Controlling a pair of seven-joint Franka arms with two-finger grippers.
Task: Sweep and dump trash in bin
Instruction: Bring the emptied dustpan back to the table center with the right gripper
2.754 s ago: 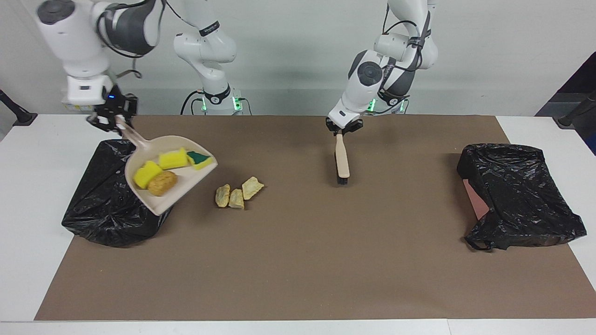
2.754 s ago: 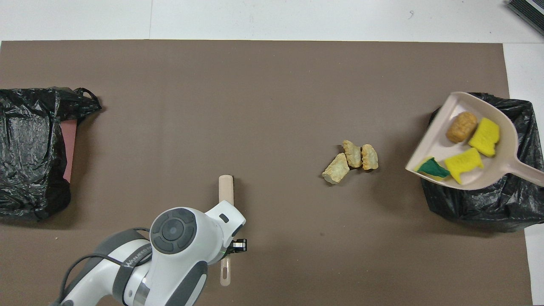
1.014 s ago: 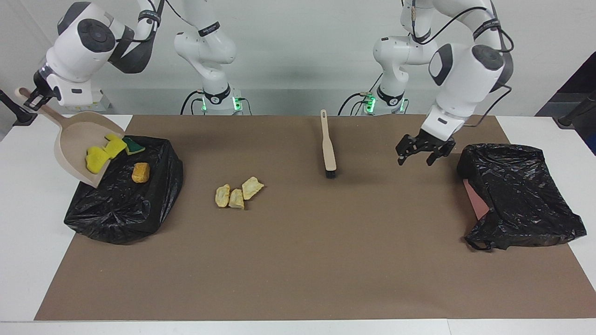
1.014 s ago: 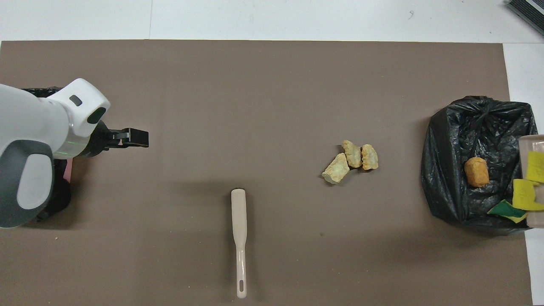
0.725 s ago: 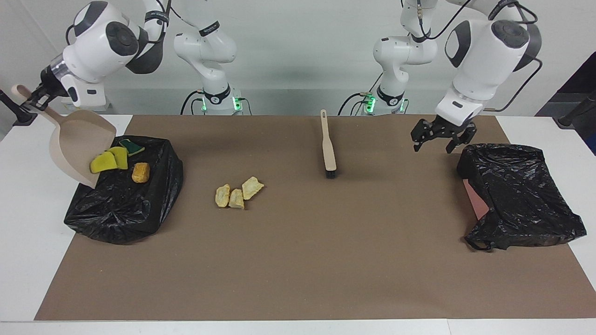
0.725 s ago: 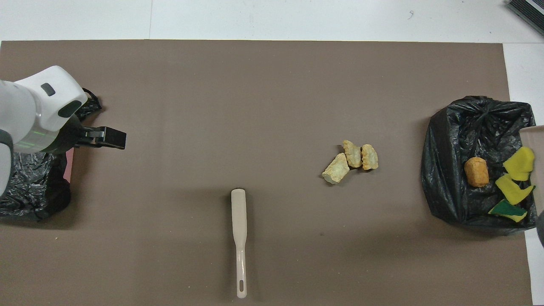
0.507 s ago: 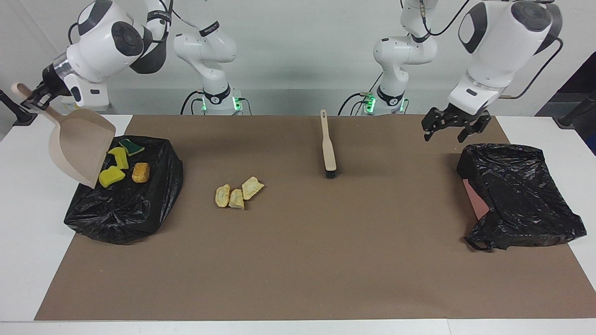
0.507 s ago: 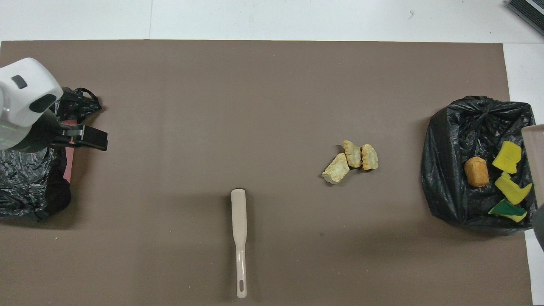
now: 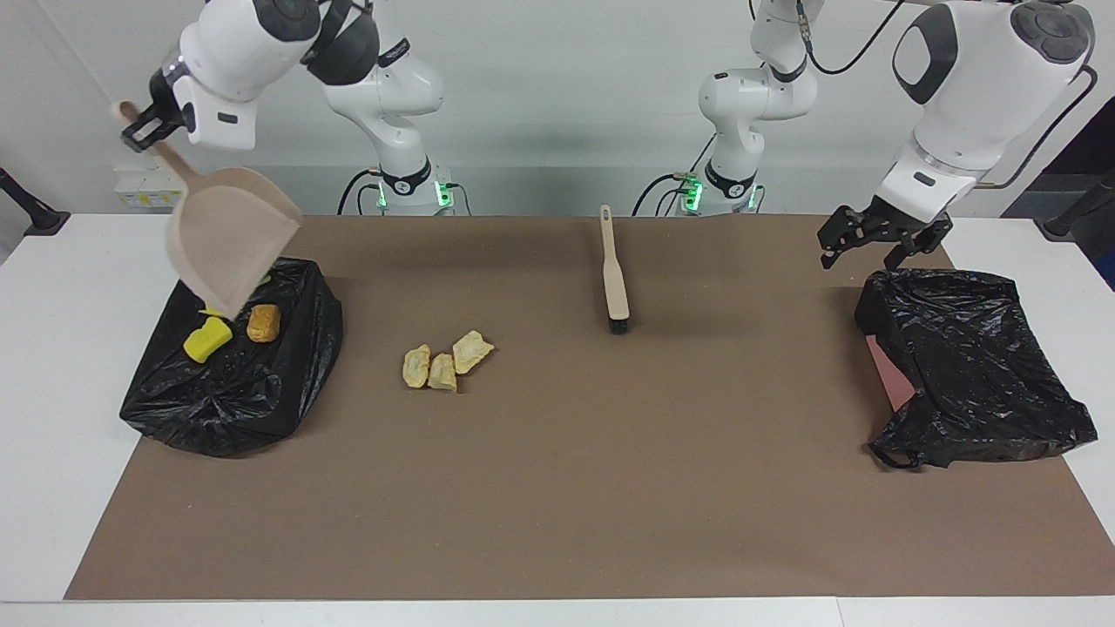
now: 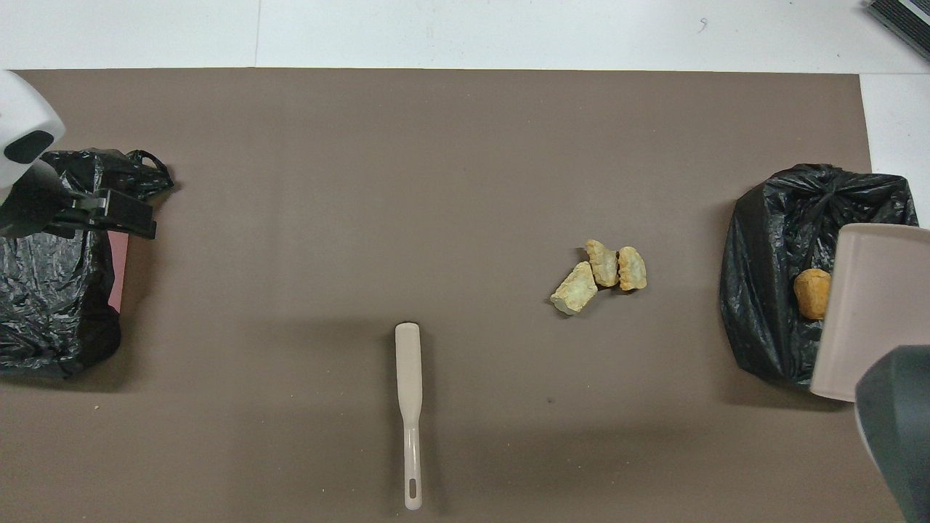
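Facing view, read left to right.

Upper left of frame: right gripper (image 9: 142,129) clamped on the handle of the beige dustpan (image 9: 228,248). The pan hangs in the air, tipped steeply mouth-down over the black bin bag (image 9: 231,383) at the left edge of the brown mat (image 9: 557,488).

On that bag: a yellow sponge bit (image 9: 207,339) and the golden-brown lump (image 9: 262,322), side by side just under the pan's lip. A sliver of yellow shows at the lip; the rest is hidden by the pan.

Left of centre: three pale yellow-tan chunks (image 9: 444,360) on the mat, touching one another, well apart from the bag.

Centre, upper: brush (image 9: 614,279) lying flat on the mat, bristle end pointing down-frame, untouched.

Upper right: left gripper (image 9: 871,246) empty, fingers spread wide, over the upper edge of the second black bag (image 9: 976,366) at the right end of the tabletop (image 9: 52,392).
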